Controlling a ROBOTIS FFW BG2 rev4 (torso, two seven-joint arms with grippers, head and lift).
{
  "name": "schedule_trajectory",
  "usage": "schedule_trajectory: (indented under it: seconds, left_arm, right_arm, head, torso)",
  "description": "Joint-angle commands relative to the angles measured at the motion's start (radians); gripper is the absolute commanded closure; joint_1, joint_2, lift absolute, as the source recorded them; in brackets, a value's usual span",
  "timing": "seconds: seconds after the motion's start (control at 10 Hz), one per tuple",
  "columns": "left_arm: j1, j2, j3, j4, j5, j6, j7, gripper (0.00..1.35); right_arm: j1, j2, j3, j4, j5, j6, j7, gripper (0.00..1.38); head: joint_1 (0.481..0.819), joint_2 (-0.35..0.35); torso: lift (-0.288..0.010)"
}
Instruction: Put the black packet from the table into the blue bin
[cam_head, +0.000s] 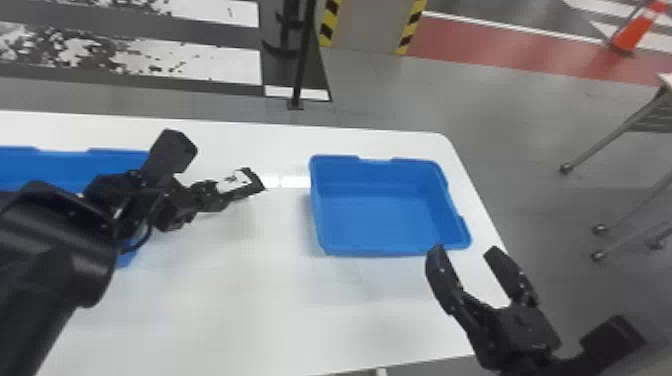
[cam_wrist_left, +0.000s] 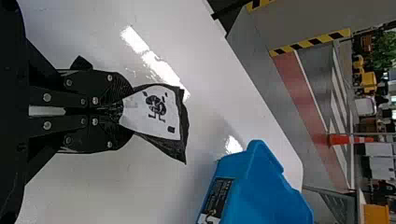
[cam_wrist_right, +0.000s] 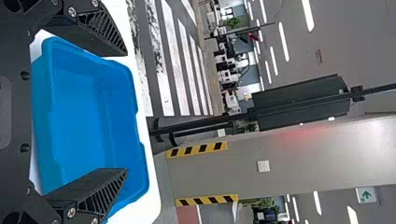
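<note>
"Two claws! What has your left claw got?"

"I have the black packet in it, pinched tight by one end. The rest pokes out past my fingertips, and it has a big white patch with dark marks."

"And where is that packet?"

"Up over the white tabletop, between the right-hand blue bin and the left-hand blue bin. It is not touching the bins."

"What about your right claw?"

"I hold that one wide, with a big gap between its two fingers. It is near the front right corner of the right-hand blue bin."

"Is there a sticker on that bin?"

"Yes, a black and white sticker, on the side by my left claw. My left arm is in front of the other bin."

"What is behind the tabletop?"

"A gray pillar with yellow and black stripes, and an orange cone on the floor."
</note>
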Motion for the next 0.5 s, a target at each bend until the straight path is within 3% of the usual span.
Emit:
schedule_trajectory:
  seconds: [0.0,0.2,0.4]
  left_arm:
    - [0.069,0.021,0.067,-0.193,0.032,0.053,-0.014,1.21]
    - [0.194,0.033,0.222,-0.438,0.036,0.088,-0.037,1.21]
    - [0.314,0.045,0.4,-0.541,0.004,0.134,-0.058,1.21]
  right_arm:
    - [0.003,0.001,0.0,-0.002,0.004,0.0,0.0,0.13]
    - [-0.01,0.001,0.008,-0.005,0.008,0.0,0.0,0.13]
    - [-0.01,0.001,0.008,-0.005,0.006,0.0,0.0,0.13]
  head:
    - [0.695,-0.263]
    - [0.695,-0.236]
    - [0.695,-0.142]
  torso:
    - [-0.11]
    - [-0.11]
    - [-0.11]
